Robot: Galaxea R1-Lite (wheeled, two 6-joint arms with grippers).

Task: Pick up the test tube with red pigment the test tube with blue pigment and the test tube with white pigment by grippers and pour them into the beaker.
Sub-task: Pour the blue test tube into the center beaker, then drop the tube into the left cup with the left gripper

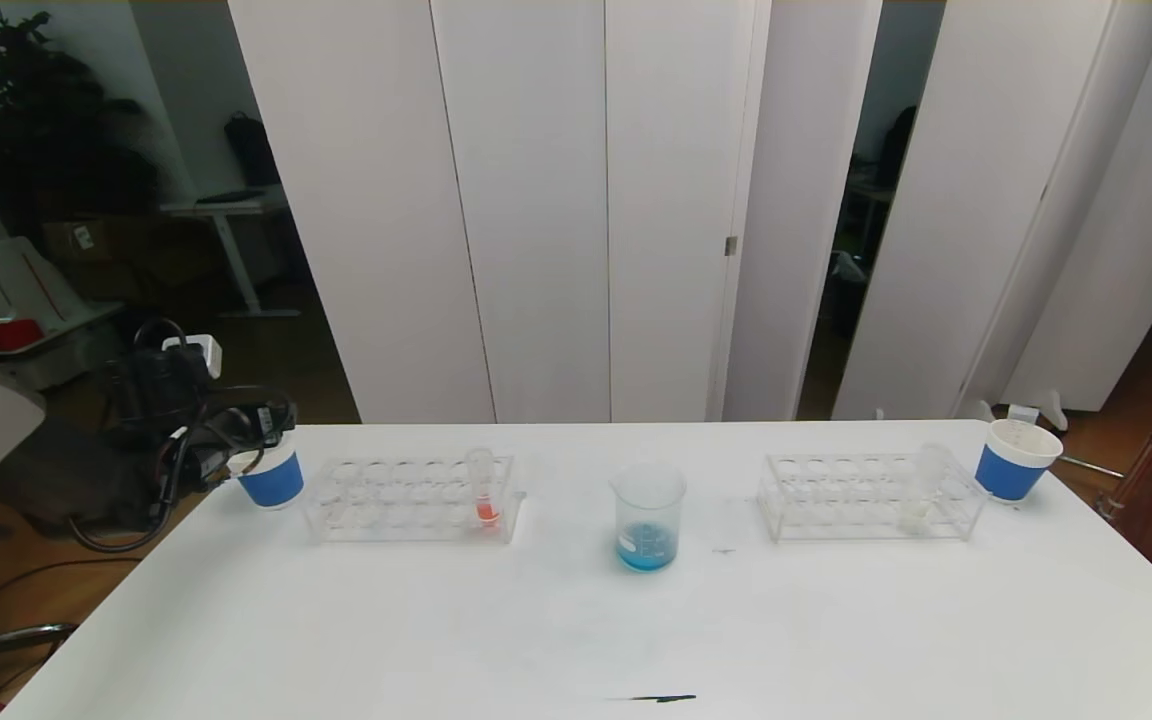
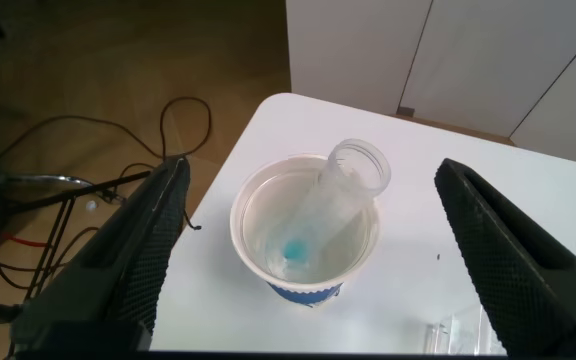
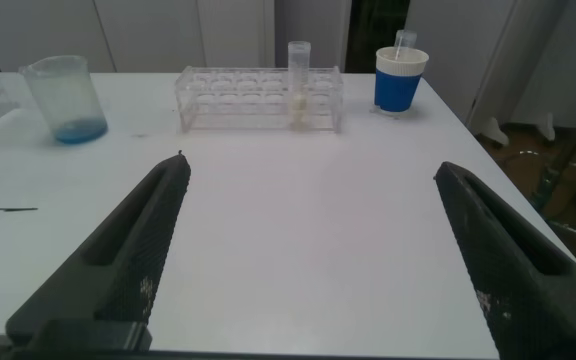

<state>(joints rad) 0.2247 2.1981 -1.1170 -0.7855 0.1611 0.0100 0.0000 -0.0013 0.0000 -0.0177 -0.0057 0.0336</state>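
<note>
The test tube with blue pigment [image 2: 340, 200] leans loose inside a blue-and-white paper cup [image 2: 258, 262] at the table's far left corner, with a little blue at its bottom. My left gripper [image 2: 310, 168] hangs above that cup, open and touching nothing. The test tube with red pigment [image 1: 483, 492] stands in the left rack [image 1: 376, 500]. The test tube with white pigment [image 1: 922, 488] stands in the right rack [image 1: 836, 495]. The beaker [image 1: 648, 517] sits mid-table with blue liquid in it. My right gripper [image 3: 310, 165] is open over bare table, facing the right rack [image 3: 238, 98].
A second blue-and-white paper cup [image 1: 1014, 460] stands at the far right corner, past the right rack. The table's left edge [image 1: 146, 560] runs close beside the left cup, with cables on the floor beyond. A short dark mark [image 1: 661, 698] lies near the front edge.
</note>
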